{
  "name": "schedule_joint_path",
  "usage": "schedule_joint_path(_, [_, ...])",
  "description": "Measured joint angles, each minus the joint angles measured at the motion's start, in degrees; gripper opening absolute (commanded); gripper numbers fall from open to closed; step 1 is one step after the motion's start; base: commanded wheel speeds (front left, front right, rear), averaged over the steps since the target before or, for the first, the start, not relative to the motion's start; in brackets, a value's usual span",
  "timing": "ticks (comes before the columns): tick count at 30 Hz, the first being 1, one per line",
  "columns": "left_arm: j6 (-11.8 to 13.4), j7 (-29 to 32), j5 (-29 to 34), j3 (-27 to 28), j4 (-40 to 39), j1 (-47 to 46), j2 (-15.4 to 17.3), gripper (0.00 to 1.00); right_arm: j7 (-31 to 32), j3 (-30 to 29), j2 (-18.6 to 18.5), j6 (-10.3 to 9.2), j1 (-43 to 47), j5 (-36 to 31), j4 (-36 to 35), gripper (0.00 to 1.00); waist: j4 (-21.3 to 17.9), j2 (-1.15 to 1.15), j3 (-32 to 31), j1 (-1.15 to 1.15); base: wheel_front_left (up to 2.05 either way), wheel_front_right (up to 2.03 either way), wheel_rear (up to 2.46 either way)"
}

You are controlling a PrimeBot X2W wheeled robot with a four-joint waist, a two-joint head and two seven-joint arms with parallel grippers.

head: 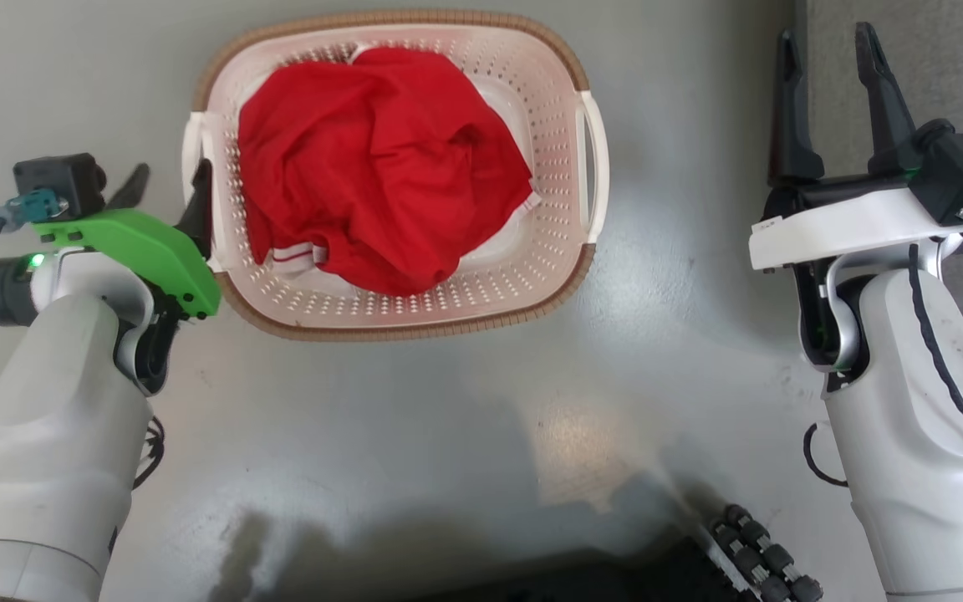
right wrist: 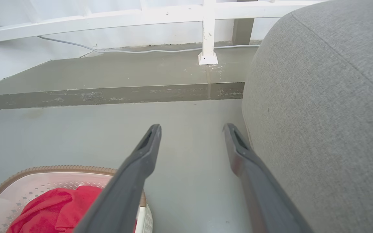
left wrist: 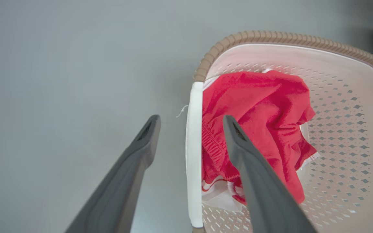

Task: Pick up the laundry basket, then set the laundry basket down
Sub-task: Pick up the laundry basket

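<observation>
The left gripper (head: 172,171) and right gripper (head: 826,35) both stand spread wide.

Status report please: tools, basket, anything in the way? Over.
Left tool open, astride left handle of laundry basket. Right tool open, apart. Basket on floor, red cloth inside. Grey cushion beside right tool.

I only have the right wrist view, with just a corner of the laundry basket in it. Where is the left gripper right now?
Observer: The left gripper is open, straddling the left handle of the laundry basket.
Operator: Which finger is inside?
Observer: In the left wrist view, the finger on that view's right is over the red garment. The other is outside, over the floor.
Operator: Is my right gripper lined up with the other handle?
Observer: No. In the head view the right gripper stands well off to the side of the right handle.
</observation>
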Motion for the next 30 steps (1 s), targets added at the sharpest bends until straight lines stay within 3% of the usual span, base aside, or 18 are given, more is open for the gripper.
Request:
schedule_joint_path(6, [0.00, -7.08, 2.56, -1.00, -1.48, 0.21, 0.93, 1.00, 0.00, -0.51, -0.07, 0.34, 1.44, -0.16, 1.33, 1.00, 0.34, 0.00, -3.33, 0.00, 0.00, 0.00, 0.00])
schedule_joint_path(16, [0.10, -7.28, 4.05, 0.57, -7.09, 3.95, 0.76, 1.00, 0.01, -1.75, -0.42, 0.68, 5.10, -0.69, 2.74, 1.00, 1.10, 0.00, -11.38, 0.00, 0.00, 0.00, 0.00])
schedule_joint_path(30, [4.31, -7.09, 8.81, 5.38, -21.71, 12.54, 1.30, 1.00, 0.01, -2.58, -0.94, 1.32, 9.95, -1.03, 3.34, 1.00, 2.40, 0.00, -22.03, 0.00, 0.00, 0.00, 0.00])
